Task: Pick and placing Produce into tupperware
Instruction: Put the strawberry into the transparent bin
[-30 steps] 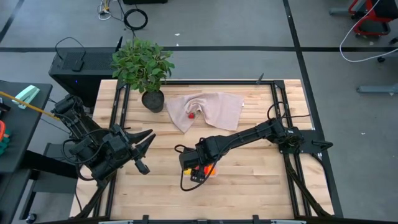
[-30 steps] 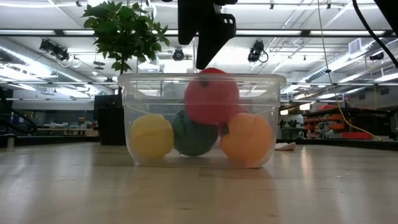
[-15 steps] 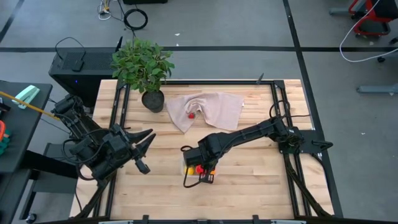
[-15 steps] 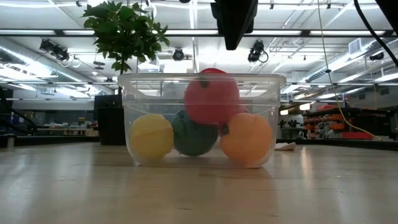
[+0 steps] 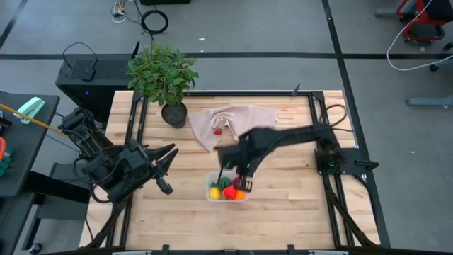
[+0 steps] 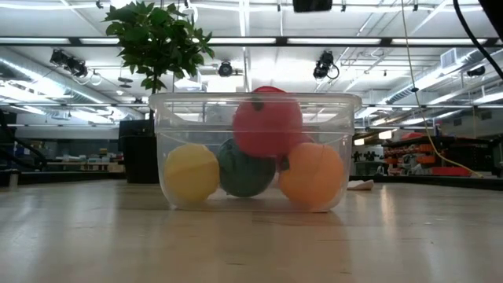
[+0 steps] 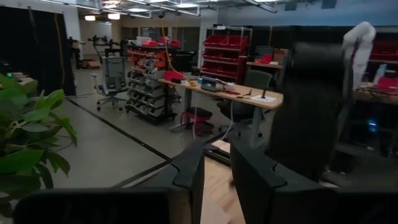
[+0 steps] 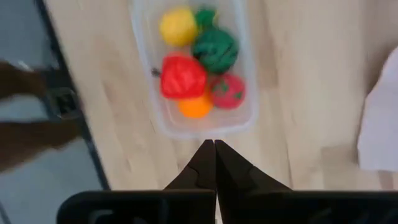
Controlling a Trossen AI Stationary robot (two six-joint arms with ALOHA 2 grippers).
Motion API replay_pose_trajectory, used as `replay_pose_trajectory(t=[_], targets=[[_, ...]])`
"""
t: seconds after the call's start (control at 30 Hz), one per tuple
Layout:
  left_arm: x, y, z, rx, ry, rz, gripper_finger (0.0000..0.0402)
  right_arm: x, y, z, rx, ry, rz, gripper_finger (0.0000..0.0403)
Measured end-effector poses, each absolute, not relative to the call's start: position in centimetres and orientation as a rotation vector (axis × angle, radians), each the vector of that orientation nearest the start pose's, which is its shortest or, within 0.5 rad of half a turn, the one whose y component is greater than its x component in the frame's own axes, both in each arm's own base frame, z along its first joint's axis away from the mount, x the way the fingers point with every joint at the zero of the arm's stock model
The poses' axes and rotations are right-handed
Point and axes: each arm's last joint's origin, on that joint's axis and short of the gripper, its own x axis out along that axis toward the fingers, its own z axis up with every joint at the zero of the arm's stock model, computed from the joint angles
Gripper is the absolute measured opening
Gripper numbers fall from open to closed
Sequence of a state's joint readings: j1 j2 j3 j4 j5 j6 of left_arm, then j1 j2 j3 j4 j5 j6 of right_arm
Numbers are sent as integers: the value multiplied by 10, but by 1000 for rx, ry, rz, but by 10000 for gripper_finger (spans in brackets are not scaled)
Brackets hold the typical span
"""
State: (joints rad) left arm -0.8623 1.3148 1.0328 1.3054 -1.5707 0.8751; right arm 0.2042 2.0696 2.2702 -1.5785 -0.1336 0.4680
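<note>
The clear tupperware [image 5: 211, 190] stands on the table near its front middle, with several produce pieces inside. In the low view a yellow piece [image 6: 191, 173], a dark green one [image 6: 245, 171] and an orange one [image 6: 312, 174] lie on its floor. A red one [image 6: 267, 122] rests on top of them. My right gripper [image 8: 214, 146] hangs shut above the table, just past the tupperware's far rim [image 8: 205, 129], pointing down and holding nothing. Another small red piece [image 5: 217, 130] lies on the beige cloth [image 5: 248, 124]. My left gripper [image 5: 167, 170] waits open at the table's left, empty.
A leafy potted plant [image 5: 164, 78] stands at the far left corner of the table. The beige cloth lies crumpled at the far middle. Bare wood stretches to the right of the tupperware and along the front edge. Black frame rails [image 5: 318, 120] run down both sides.
My right gripper has risen from just over the tupperware and drawn back toward the table's far edge, and its fingers have come together. The produce in the tupperware has stayed as it lay.
</note>
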Motion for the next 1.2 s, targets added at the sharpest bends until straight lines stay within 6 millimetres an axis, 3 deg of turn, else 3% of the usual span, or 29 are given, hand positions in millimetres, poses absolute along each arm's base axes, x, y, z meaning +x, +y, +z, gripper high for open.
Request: replay_pose_trajectory(t=[0.23, 0.43, 0.63, 1.0, 1.1, 1.2], targets=[[188, -153, 406, -146, -59, 766, 86, 341, 44, 411, 364, 1227, 3, 2], [197, -140, 406, -163, -72, 831, 77, 296, 13, 454, 310, 1054, -94, 1], [207, -126, 406, -230, -113, 901, 74, 252, 2, 485, 291, 927, -86, 0], [227, -93, 404, -208, -123, 1060, 78, 182, -16, 516, 224, 762, -111, 0], [232, -86, 403, -223, -137, 1091, 78, 155, -23, 511, 230, 752, -162, 0], [237, -82, 400, -219, -138, 1116, 78, 126, -27, 495, 255, 781, -221, 0]])
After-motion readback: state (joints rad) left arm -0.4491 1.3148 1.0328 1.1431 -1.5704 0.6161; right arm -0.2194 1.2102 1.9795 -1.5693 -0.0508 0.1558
